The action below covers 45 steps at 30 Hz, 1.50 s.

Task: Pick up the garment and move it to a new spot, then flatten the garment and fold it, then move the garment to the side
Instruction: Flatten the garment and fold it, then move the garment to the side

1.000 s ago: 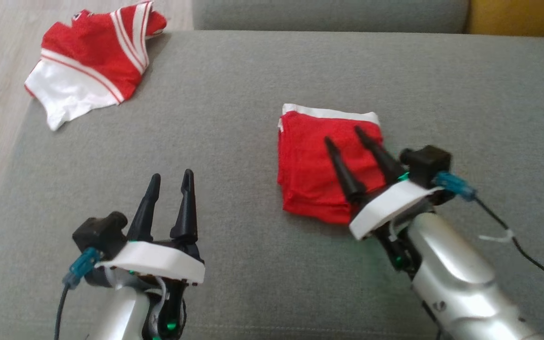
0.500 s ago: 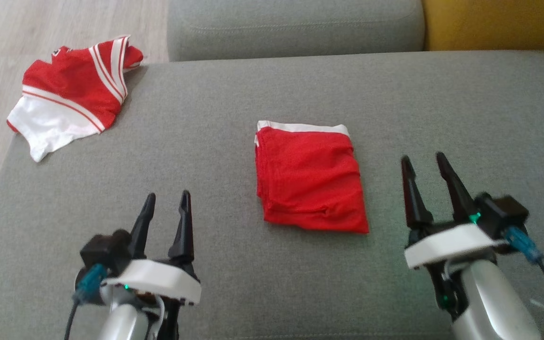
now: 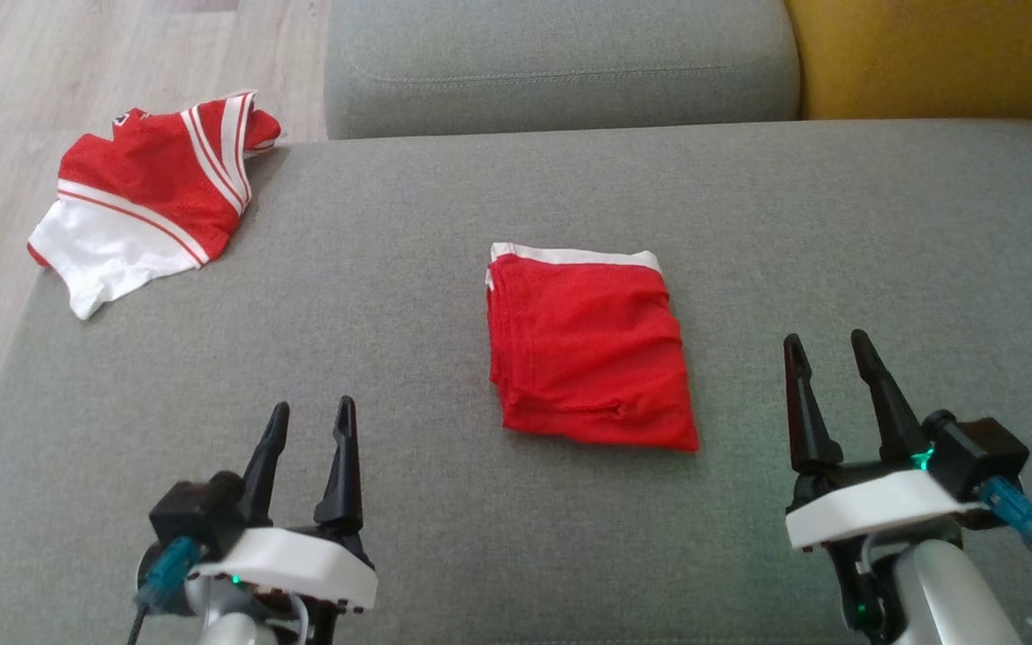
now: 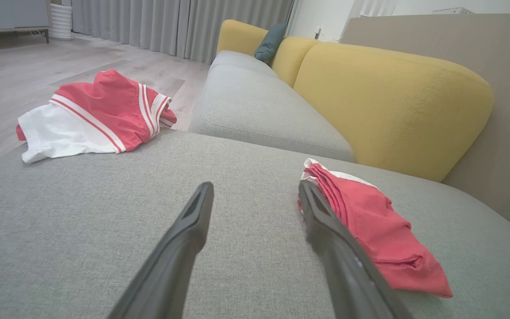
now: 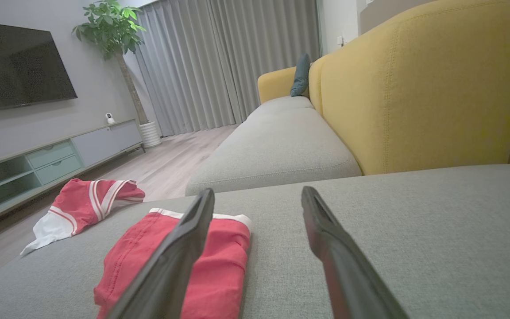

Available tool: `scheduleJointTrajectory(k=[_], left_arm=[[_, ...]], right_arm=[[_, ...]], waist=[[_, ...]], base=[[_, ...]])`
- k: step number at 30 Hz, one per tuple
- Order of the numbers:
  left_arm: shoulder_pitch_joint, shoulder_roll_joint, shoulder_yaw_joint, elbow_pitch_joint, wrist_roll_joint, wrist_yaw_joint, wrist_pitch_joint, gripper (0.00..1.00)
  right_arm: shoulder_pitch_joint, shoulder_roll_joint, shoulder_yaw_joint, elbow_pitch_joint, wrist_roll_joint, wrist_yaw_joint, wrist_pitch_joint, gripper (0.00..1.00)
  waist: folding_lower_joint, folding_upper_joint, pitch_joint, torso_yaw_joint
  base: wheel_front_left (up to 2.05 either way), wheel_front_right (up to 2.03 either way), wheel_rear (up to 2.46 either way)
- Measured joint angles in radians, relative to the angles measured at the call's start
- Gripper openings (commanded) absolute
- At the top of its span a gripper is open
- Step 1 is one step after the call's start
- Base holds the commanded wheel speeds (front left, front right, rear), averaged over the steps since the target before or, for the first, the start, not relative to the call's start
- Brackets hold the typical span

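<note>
Folded red garment (image 3: 588,349) lies flat near the middle of the grey sofa seat (image 3: 444,206), a compact rectangle with a white band along its far edge

No contact with either set of fingers; bare grey fabric shows on both sides of it

Right fingers (image 3: 804,417) sit to the garment's right and nearer the robot, tips about level with its near half, a clear strip of seat between them and the cloth; spread wide, nothing between them

Left fingers (image 3: 341,466) sit further off, to the garment's left and nearer the robot, tips just above its near edge in the head view; also spread wide and empty

Left wrist view: garment (image 4: 370,230) off to the right, partly behind the right-hand finger

Right wrist view: garment (image 5: 219,261) low and left, crossed by the left-hand finger; the gap between the fingers frames its right edge and bare seat

Further out: a second red-and-white garment (image 3: 144,193), crumpled, draped over the seat's far left corner, well apart from the folded one

Behind the seat, another grey cushion (image 3: 561,63) and a yellow backrest (image 3: 937,54); pale wooden floor (image 3: 14,81) to the left
</note>
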Motion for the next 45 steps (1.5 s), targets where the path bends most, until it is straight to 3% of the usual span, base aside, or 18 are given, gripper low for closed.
scheduleJointTrajectory(k=[32,36,40,45], left_arm=[[0.002,-0.011,0.022,-0.001,0.023,-0.012,0.000,1.00],[0.000,-0.011,0.018,-0.007,0.025,-0.012,0.000,1.00],[-0.005,-0.012,0.005,-0.012,0.025,-0.013,0.000,1.00],[-0.031,-0.014,-0.002,-0.019,0.024,-0.013,0.000,1.00]], right_arm=[[0.017,0.002,-0.021,-0.007,-0.002,0.000,0.064,1.00],[-0.011,0.002,-0.057,-0.002,-0.023,0.000,0.158,1.00],[-0.101,0.001,-0.085,0.008,-0.030,0.000,0.321,1.00],[-0.199,-0.066,-0.051,0.037,0.006,0.000,0.538,1.00]], waist=[[0.0000,0.0000,0.011,0.019],[0.0000,0.0000,0.032,0.032],[0.0000,0.0000,0.061,0.053],[0.0001,0.0000,0.105,0.083]], base=[[0.00,0.00,0.00],[0.00,0.00,0.00],[0.00,0.00,0.00],[0.00,0.00,0.00]])
